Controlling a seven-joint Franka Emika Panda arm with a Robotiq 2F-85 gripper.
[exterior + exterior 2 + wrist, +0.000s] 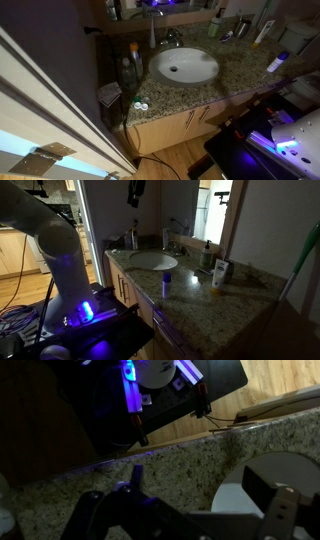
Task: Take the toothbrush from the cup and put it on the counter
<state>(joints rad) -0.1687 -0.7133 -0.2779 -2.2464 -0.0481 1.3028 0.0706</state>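
Note:
The granite counter (235, 70) with its white oval basin (184, 66) shows in both exterior views; the counter also shows as (200, 295). A small blue-purple bottle (166, 281) stands near the counter's front edge beside the basin, and it also shows in an exterior view (277, 62). I cannot make out a toothbrush in it. My gripper (135, 192) hangs high above the basin end of the counter. In the wrist view the gripper (200, 485) is open and empty, with the counter (170, 465) and the basin rim (285, 470) below it.
A faucet (168, 40) stands behind the basin. Bottles (131, 65) stand beside it. A green bottle (207, 255) and a white tube (220, 275) stand near the mirror. The robot base (80, 310) glows purple in front of the wooden cabinets (185, 120).

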